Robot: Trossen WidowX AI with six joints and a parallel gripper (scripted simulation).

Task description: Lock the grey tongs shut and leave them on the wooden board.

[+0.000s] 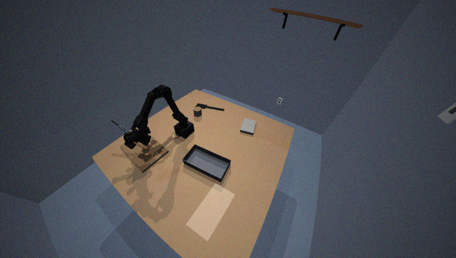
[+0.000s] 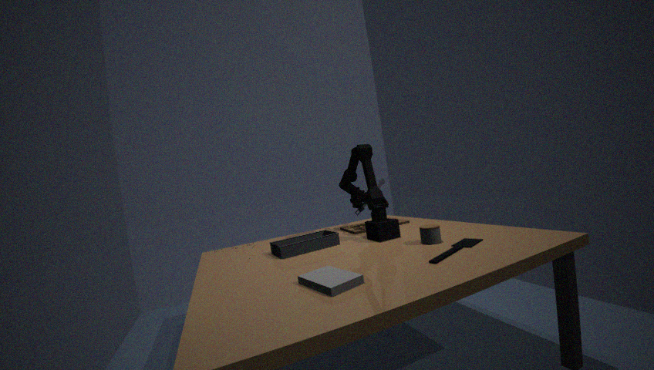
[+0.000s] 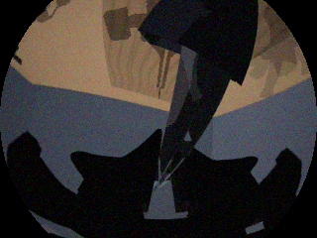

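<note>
The grey tongs (image 1: 122,127) (image 3: 181,96) are held in the air over the wooden board (image 1: 145,165) (image 2: 403,223) (image 3: 124,66). My gripper (image 1: 136,139) (image 2: 359,203) (image 3: 164,133) is shut on them. In the top view their dark tips point up and to the left, past the board's edge, and the other end slopes down to the right over the board. Their arms look close together; whether the hinge lock is engaged cannot be seen. The gripper hides their middle. The roasting tin (image 1: 202,172) (image 2: 305,248) stands apart from the board, with no tongs on it.
A small round pot (image 1: 197,112) (image 2: 430,234) and a dark flat-bladed tool (image 1: 214,108) (image 2: 447,253) lie beyond the arm's base. A pale flat box (image 1: 248,125) (image 2: 331,276) is farther along the table (image 1: 256,150) (image 2: 257,297). The board is near a table edge.
</note>
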